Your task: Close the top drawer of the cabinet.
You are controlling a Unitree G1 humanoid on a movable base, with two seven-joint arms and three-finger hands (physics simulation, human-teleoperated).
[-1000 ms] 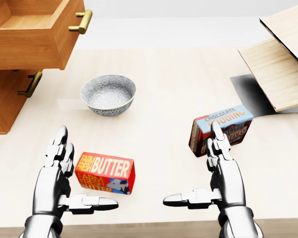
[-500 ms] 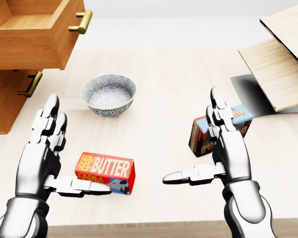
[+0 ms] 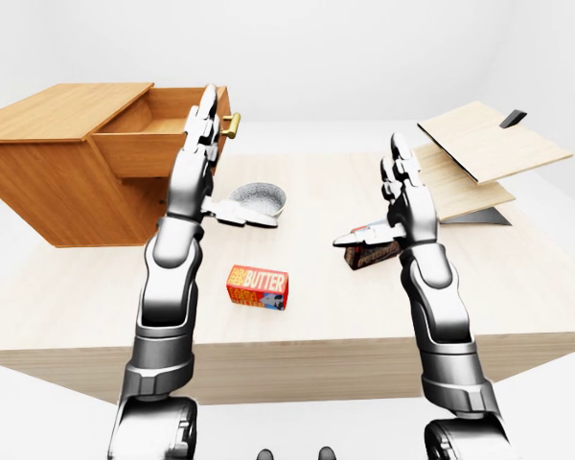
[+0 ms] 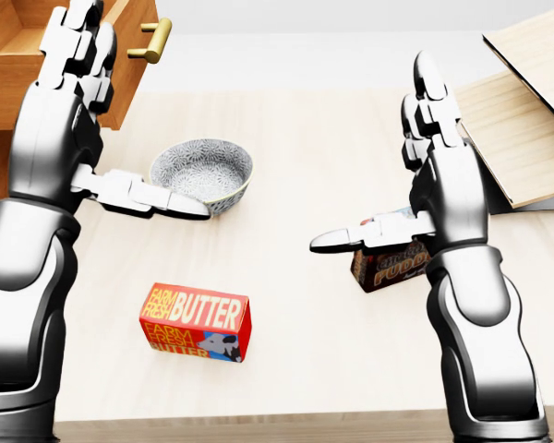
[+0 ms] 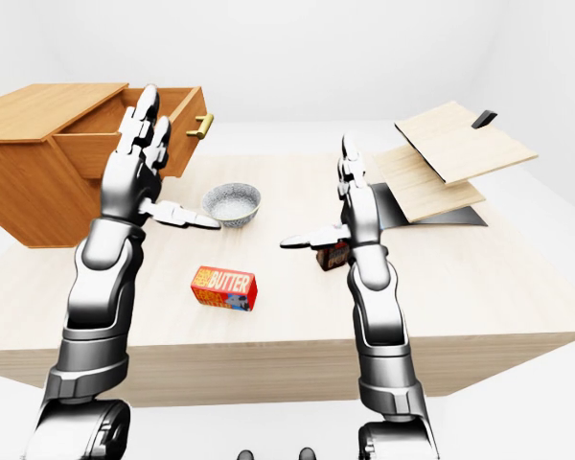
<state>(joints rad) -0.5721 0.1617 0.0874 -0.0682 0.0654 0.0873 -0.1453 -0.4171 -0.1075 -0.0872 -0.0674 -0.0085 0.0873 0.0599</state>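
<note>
The wooden cabinet [image 3: 48, 182] stands on the table at the left of the eye views. Its top drawer [image 5: 91, 151] is pulled out to the right, with a brass handle [image 4: 153, 41] on its front panel. My left hand [image 4: 97, 120] is open and raised, fingers straight up, level with the drawer front and just left of the handle. I cannot tell whether it touches the drawer. My right hand [image 4: 392, 171] is open and empty, raised above the table's middle right.
A patterned bowl [image 4: 208, 171] sits below the drawer front. A red butter box [image 4: 196, 321] lies near the table's bottom edge. A chocolate pudding box [image 4: 388, 263] lies under my right hand. Stacked wooden boards [image 4: 526, 111] lean at the right.
Both hands have risen from low over the table's bottom edge. The left hand moved up to the drawer front, covering the lower drawer's handle. The right hand now hides most of the pudding box.
</note>
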